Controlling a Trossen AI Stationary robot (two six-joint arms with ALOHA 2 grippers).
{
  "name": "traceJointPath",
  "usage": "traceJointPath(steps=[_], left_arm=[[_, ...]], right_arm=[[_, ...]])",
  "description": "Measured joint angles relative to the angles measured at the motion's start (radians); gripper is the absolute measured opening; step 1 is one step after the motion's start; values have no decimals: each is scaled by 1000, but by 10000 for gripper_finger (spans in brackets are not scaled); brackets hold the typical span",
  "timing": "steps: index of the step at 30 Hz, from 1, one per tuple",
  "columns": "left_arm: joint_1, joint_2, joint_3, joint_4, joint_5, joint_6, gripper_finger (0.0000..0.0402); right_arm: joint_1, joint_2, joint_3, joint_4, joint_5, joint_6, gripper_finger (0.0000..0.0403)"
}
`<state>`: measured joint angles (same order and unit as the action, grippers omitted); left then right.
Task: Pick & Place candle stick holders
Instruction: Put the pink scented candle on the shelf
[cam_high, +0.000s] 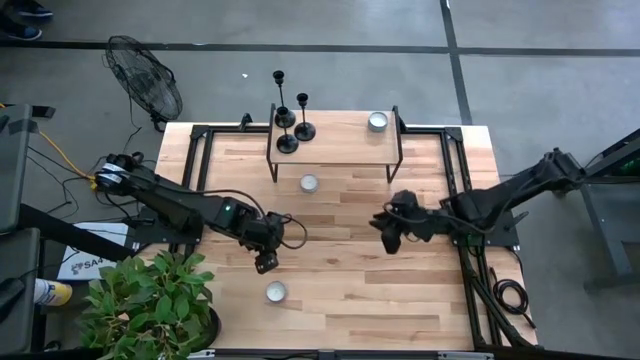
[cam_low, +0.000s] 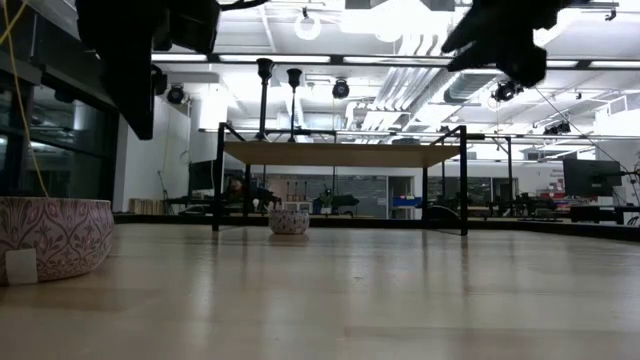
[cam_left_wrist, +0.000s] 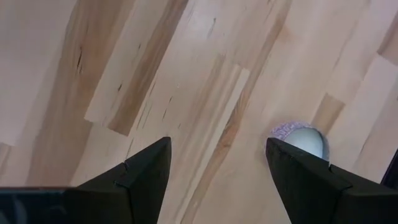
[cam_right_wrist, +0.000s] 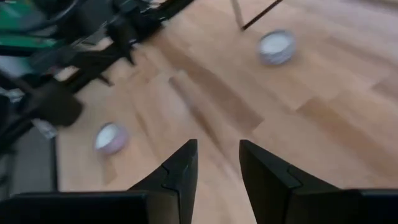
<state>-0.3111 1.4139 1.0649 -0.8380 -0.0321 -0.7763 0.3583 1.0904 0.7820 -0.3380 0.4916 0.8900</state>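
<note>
On the left side of the light wooden table (cam_high: 340, 290) you see the left gripper (cam_high: 266, 262), hanging above the boards with its two dark fingers (cam_left_wrist: 146, 171) spread apart and nothing between them. Just in front of it, near the table's front edge, stands a small round patterned bowl with a pale candle (cam_high: 275, 292) inside (the left wrist view shows the same bowl (cam_left_wrist: 300, 137) beside one finger, not touched).

The three slim black metal candle stick holders (cam_high: 291, 120) stand upright at the far left end of the low wooden shelf on thin black legs (cam_high: 335, 132). They are close together, one of them at the shelf's back edge, and they are well apart from both grippers, which are out over the middle of the table. In the low view two of their stems (cam_low: 278, 100) rise above the shelf top; the third I cannot make out there.

Under the shelf's front edge sits a second small patterned bowl (cam_high: 309, 183), and a third one (cam_high: 377, 121) stands on the shelf's right end.

To the right you find the right gripper (cam_high: 389, 236), also above bare wood, between the shelf and the front edge. Its fingers (cam_right_wrist: 180, 174) stand with a narrow gap, released, and they grasp nothing.
</note>
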Motion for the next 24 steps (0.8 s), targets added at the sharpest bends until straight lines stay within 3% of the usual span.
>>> traceJointPath(steps=[4,8,18,24], left_arm=[[-34,0,0,-9,1,-24,257],[-73,0,0,-11,24,-100,257],[-170,49,0,-18,24,-334,257],[-167,121,-1,9,99,-515,257]], right_arm=[[46,-42,-119,162,-29,9,114],[79,-70,-176,189,-31,40,114],[94,-85,-192,180,-68,18,114],[94,-85,-192,181,-101,8,114]])
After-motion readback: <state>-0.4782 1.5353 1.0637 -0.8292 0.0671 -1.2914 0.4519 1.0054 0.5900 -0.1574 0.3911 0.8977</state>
